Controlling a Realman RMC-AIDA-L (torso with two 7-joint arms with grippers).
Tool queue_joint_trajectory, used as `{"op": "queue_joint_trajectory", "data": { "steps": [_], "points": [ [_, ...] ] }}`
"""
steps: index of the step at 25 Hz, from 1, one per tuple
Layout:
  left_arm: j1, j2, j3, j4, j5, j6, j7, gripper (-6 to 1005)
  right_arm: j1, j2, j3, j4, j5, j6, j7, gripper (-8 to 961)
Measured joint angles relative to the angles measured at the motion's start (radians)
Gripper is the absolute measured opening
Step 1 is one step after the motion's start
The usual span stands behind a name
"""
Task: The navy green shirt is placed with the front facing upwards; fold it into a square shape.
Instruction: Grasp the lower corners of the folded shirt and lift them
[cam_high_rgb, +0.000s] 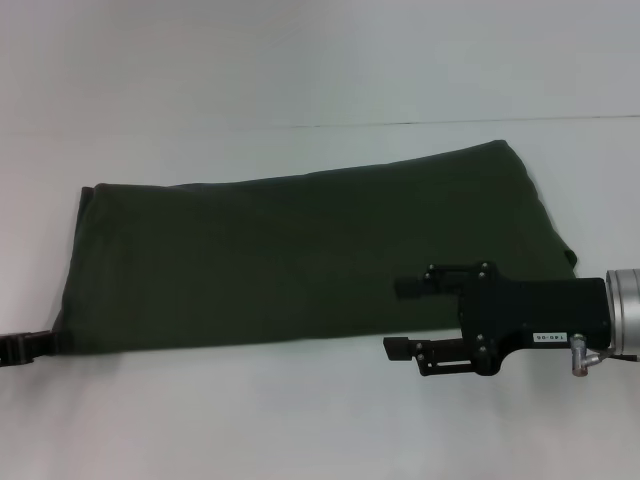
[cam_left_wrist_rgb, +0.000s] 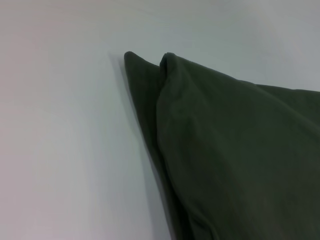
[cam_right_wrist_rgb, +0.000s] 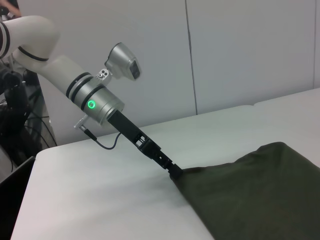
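The navy green shirt (cam_high_rgb: 300, 255) lies on the white table as a long folded band with its plain side up; no lettering shows. My left gripper (cam_high_rgb: 42, 344) is at the band's front left corner and looks shut on the cloth; the right wrist view shows it (cam_right_wrist_rgb: 174, 170) pinching that corner of the shirt (cam_right_wrist_rgb: 260, 197). The left wrist view shows a layered corner of the shirt (cam_left_wrist_rgb: 235, 160). My right gripper (cam_high_rgb: 403, 318) is open and empty, level over the shirt's front edge toward the right end, pointing left.
The white table (cam_high_rgb: 300, 420) has bare surface in front of and behind the shirt. A table seam (cam_high_rgb: 400, 124) runs behind it. The right wrist view shows a pale wall (cam_right_wrist_rgb: 240, 50) and cables (cam_right_wrist_rgb: 20, 125) beyond the table's left end.
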Motion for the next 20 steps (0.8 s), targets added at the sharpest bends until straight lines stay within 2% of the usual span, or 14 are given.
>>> {"op": "queue_joint_trajectory", "data": {
  "steps": [3, 11, 16, 20],
  "points": [
    [0.000, 0.000, 0.012, 0.000, 0.000, -0.003, 0.001, 386, -0.002, 0.000, 0.003, 0.000, 0.001, 0.000, 0.000, 795],
    [-0.002, -0.002, 0.024, -0.003, 0.001, -0.005, 0.002, 153, -0.006, 0.000, 0.007, 0.000, 0.002, -0.002, 0.000, 795],
    [-0.003, -0.002, 0.024, 0.000, 0.002, -0.007, 0.010, 48, -0.010, -0.003, 0.023, 0.000, 0.002, -0.006, 0.003, 794],
    [-0.011, 0.004, 0.015, 0.003, 0.000, 0.005, 0.009, 52, -0.024, -0.008, 0.065, -0.013, -0.003, 0.006, 0.045, 794]
  ]
}}
